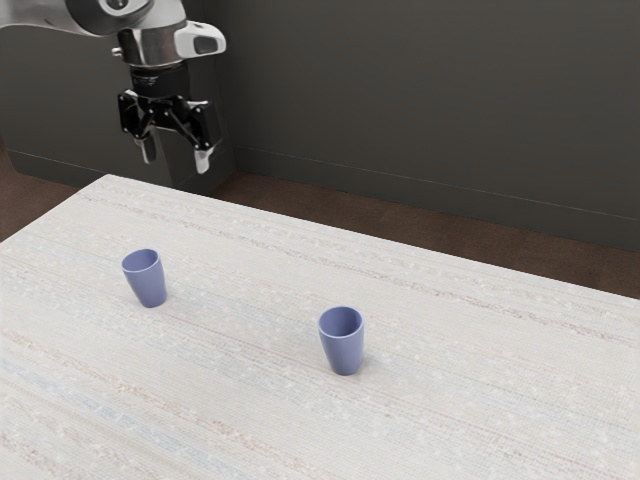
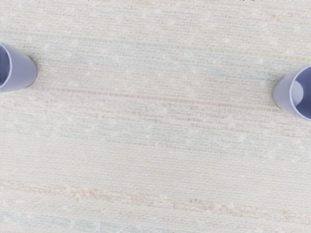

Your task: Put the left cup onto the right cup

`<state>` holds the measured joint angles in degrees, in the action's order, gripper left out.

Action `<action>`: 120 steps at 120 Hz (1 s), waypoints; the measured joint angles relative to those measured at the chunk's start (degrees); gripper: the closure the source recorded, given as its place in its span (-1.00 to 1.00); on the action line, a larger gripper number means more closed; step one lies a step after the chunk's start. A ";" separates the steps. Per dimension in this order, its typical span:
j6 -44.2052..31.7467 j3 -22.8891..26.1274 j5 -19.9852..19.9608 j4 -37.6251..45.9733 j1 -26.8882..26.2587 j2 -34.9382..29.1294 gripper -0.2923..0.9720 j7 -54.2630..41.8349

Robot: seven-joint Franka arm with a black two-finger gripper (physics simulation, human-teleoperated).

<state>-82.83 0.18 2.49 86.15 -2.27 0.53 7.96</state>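
Much above the counter (image 1: pixel 470 330), hovering with the tool (image 1: pixel 176 152) open and empty, the left cup (image 1: pixel 145 277) standing upright below, off to one side.

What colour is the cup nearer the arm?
The cup is blue-violet; exterior view shows it best.

Matt, smooth plastic-looking cup (image 1: pixel 145 277) and 2nd cup (image 1: pixel 341 339); pale, matt, grainy wood-look table (image 1: pixel 480 390)

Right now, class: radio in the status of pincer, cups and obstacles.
Black pincer open, empty, high above white table. Left blue tapered cup, right blue tapered cup: upright, apart. Nothing between them.
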 joint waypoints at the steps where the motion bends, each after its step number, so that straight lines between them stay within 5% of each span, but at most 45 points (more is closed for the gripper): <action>1: -0.02 0.00 0.00 0.00 0.04 0.01 -0.54 0.00; 58: -1.76 -1.00 0.46 0.22 1.00 0.52 -0.54 -1.03; 120: -6.19 -8.42 0.92 4.02 0.46 2.78 -0.54 -5.04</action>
<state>-89.02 -8.24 3.42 90.17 -1.82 3.31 2.92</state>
